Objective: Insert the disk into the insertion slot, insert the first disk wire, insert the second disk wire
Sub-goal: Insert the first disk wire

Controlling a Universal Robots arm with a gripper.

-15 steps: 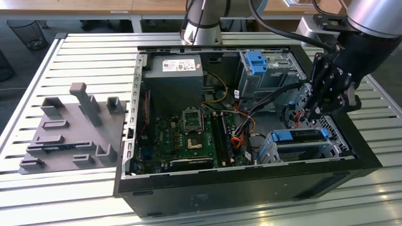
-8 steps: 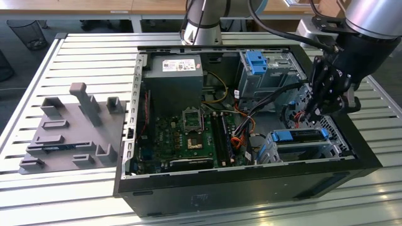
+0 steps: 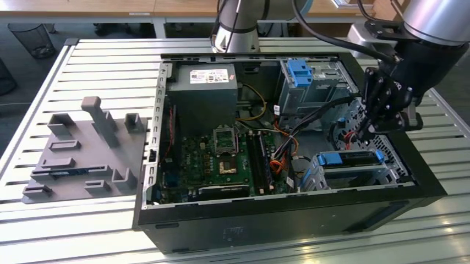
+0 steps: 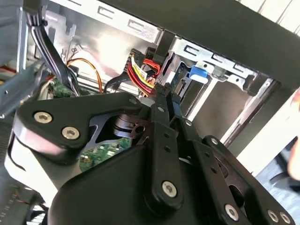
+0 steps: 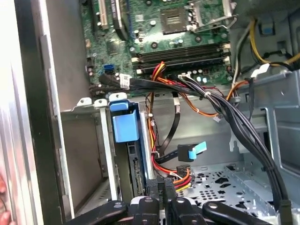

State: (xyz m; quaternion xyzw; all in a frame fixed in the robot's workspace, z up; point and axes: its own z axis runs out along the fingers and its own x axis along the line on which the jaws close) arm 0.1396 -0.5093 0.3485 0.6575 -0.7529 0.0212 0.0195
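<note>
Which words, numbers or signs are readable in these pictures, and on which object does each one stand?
No text can be read with certainty.
On the power supply, the white label: print too small to read.
On the black cable, the white tag: blurred.
On the motherboard, the markings: too small to read.

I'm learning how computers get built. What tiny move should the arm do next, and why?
Probably a small nudge of the gripper toward the edge of the disk. The disk already sits in its metal cage, the gripper is right by the red and yellow wires, and the black plug with the blue tab hangs loose.
</note>
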